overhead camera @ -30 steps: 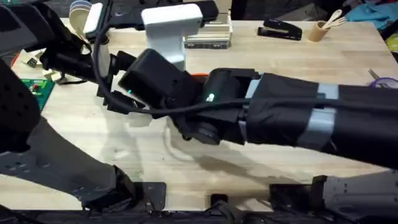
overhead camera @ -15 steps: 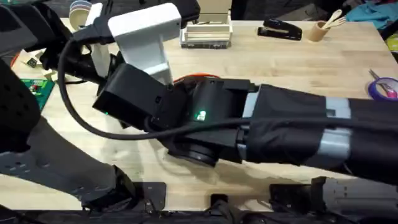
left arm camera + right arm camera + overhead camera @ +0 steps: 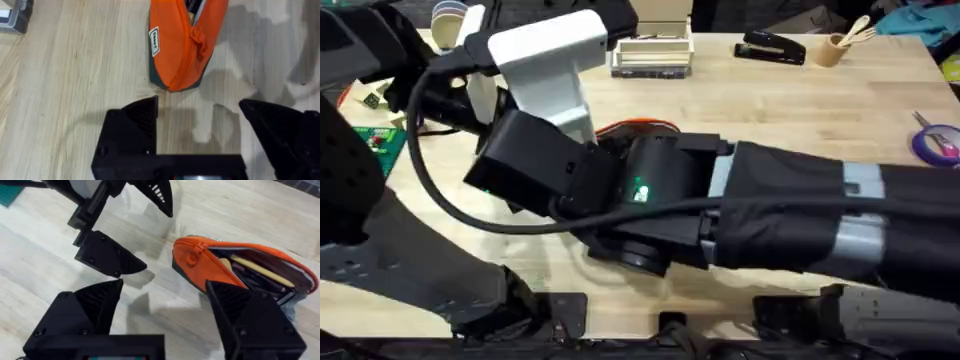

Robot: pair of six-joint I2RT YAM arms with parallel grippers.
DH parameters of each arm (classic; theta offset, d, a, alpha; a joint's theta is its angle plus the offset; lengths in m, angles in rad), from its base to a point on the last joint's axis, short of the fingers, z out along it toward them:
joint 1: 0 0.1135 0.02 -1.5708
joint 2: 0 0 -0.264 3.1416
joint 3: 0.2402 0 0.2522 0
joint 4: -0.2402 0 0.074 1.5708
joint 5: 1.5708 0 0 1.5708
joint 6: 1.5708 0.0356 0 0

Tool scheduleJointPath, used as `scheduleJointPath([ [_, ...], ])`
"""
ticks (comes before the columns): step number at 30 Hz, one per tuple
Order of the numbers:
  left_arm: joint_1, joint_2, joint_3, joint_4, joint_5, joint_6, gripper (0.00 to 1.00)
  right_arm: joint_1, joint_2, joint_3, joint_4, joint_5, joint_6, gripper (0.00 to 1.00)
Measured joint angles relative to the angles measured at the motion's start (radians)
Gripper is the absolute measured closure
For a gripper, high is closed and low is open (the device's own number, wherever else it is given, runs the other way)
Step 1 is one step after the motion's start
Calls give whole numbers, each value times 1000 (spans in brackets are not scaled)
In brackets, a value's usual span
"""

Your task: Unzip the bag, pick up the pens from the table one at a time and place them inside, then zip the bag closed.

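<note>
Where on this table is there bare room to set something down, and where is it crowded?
Bare wood lies on the table between the stapler and the right arm, and beside the bag on its label side. It is crowded around the bag's closed end, where the left hand and right hand both hover open.

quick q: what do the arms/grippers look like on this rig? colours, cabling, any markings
Both grippers, left and right, have black angular wedge-shaped fingers with matte plastic faces. In the overhead view the right arm is black, wrapped in dark fabric with grey tape bands, shows a green LED and a looping black cable, and carries a white block-shaped housing.
</note>
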Motion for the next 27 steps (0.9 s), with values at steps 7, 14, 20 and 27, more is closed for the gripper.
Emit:
scheduleJointPath([
  [7,0,0,0,0,0,0,7,-12,0,0,0,0,159,4],
  [14,0,0,0,0,0,0,7,-43,1,0,1,0,250,4],
  [20,0,0,0,0,0,0,7,-57,25,1,47,0,266,4],
  [27,0,0,0,0,0,0,8,-94,78,2,81,0,277,5],
])
